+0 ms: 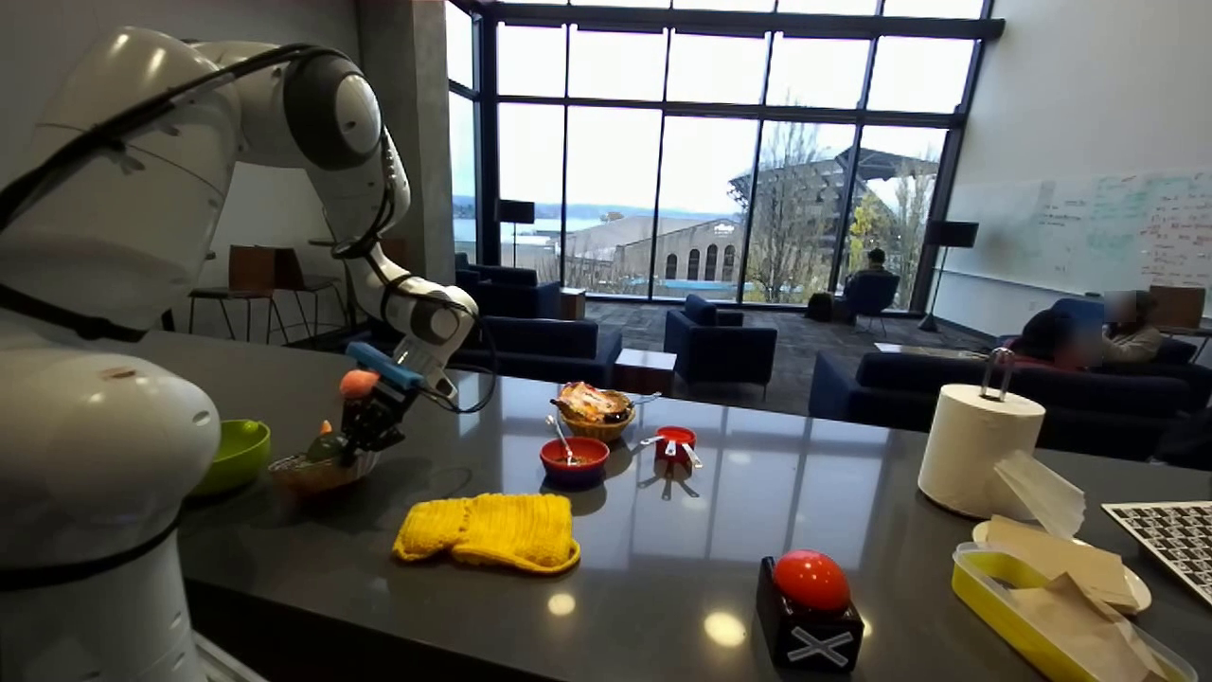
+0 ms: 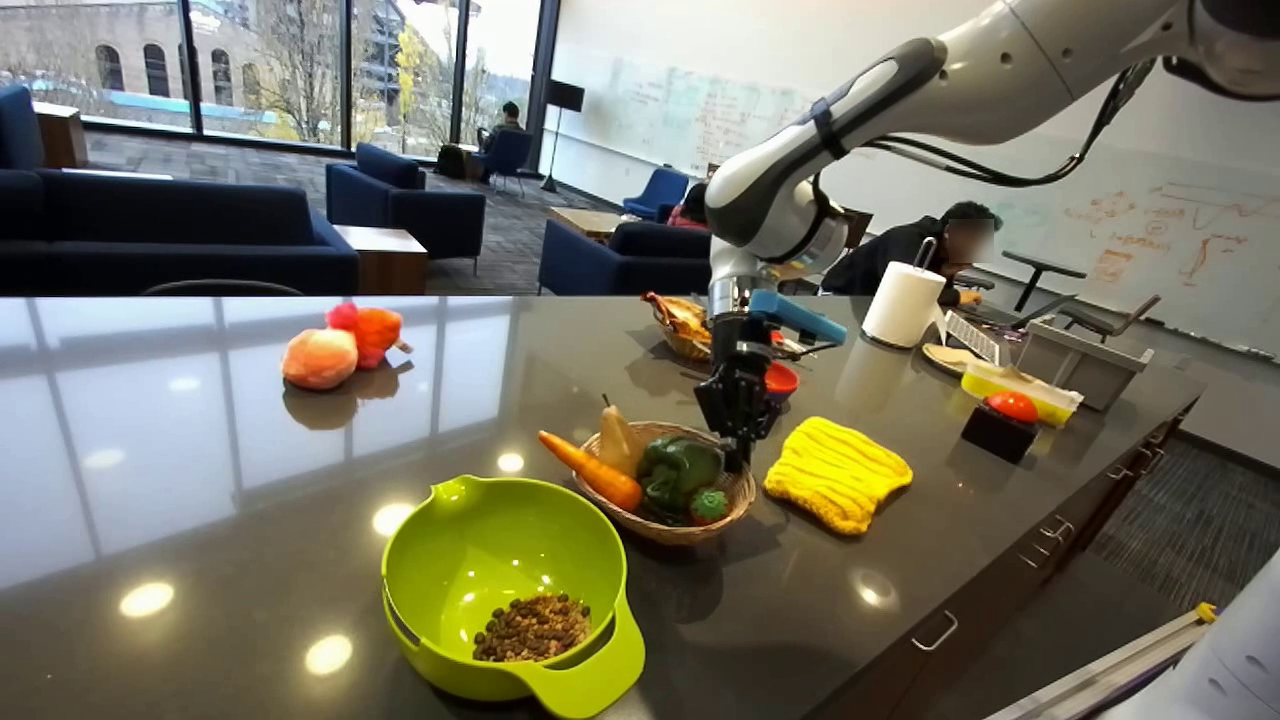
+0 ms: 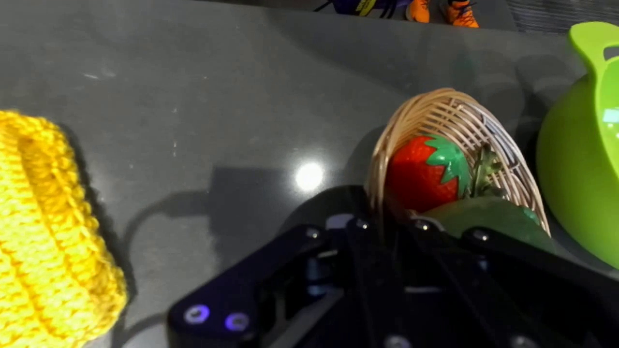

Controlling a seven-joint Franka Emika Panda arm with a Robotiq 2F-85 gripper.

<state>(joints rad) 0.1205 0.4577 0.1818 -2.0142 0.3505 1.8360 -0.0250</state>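
Observation:
My gripper (image 2: 737,458) points down at the near rim of an oval wicker basket (image 2: 672,533). In the wrist view the basket (image 3: 437,99) has its rim running between the two close black fingers (image 3: 389,227), one finger inside and one outside; the fingertips are hidden. Inside lie a red strawberry (image 3: 416,176) with green leaves, a green pepper (image 2: 680,468), a carrot (image 2: 590,468) and a pear (image 2: 618,440). The pepper is right beside the inner finger. I cannot tell whether the basket is lifted off the counter.
A green bowl (image 2: 425,580) with brown bits stands close beside the basket. A yellow knitted mitt (image 2: 838,472) lies on the opposite side. A red bowl (image 1: 575,461), another basket (image 1: 597,428), measuring cups (image 1: 675,440), a red button box (image 1: 812,580) and a paper roll (image 1: 980,450) stand farther off.

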